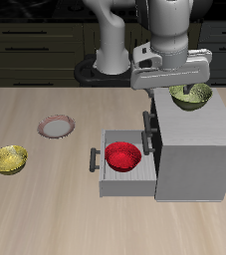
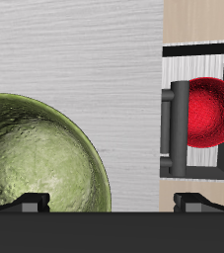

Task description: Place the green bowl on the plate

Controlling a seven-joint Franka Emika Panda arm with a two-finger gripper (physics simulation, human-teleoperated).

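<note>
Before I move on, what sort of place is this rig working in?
Probably a simulated kitchen: dark cupboard fronts behind a wooden table, a grey drawer cabinet with its drawer open, plus bowls such as the green bowl and a plate.

Pretty even, bright simulator lighting with only soft shadows on the pale wooden table (image 1: 45, 214), both renders low-res and a bit pixelly, small highlights on the glossy red bowl (image 2: 210, 111) and the glossy olive-green bowl (image 2: 35, 163), no blur.
</note>
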